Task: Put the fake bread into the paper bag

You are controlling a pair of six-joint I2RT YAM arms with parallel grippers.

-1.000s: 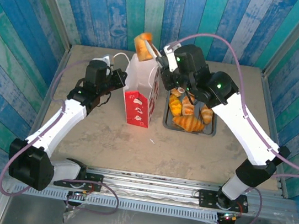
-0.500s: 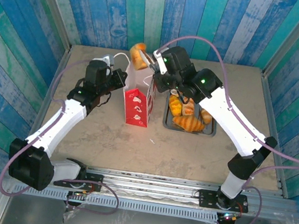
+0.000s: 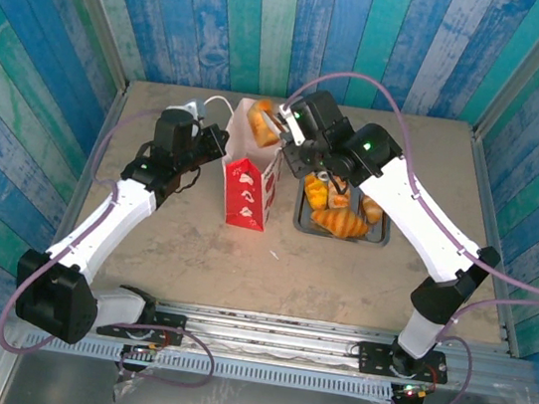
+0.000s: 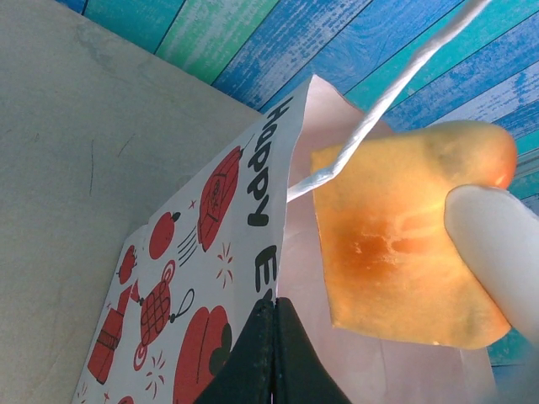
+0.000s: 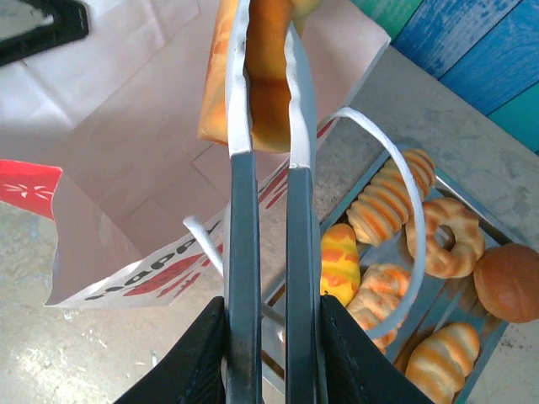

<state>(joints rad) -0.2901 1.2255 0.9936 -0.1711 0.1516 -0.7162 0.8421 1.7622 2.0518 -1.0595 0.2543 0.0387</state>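
To the left of the paper bag [image 3: 248, 187], our left gripper [image 3: 220, 142] has not shifted in the last second. It is pinched fully closed on the bag's left rim, and in the left wrist view its black fingers meet on the paper edge and hold the mouth open. The bag itself stands upright where it stood, one white cord handle [image 4: 396, 93] hanging slack across its opening. What has changed is above it. The pastry [image 3: 265, 121], which a second ago hung well above the bag's back edge, has come down, and it is now right at the mouth, over the pale inside of the bag. We cannot tell whether its lower end is already below the rim. We take this to mean the carry is over and only the last lowering and the release remain for this piece. The pastry is not in our fingers directly. It sits between the tips of the tongs [image 5: 242, 219], and our right gripper [image 3: 299, 131], just right of the bag's mouth, is squeezed nearly closed around the tongs' two blades. Further right of the bag, the tray [image 3: 382, 240] holds the rest of the fake bread [image 3: 338, 212], waiting to go in.
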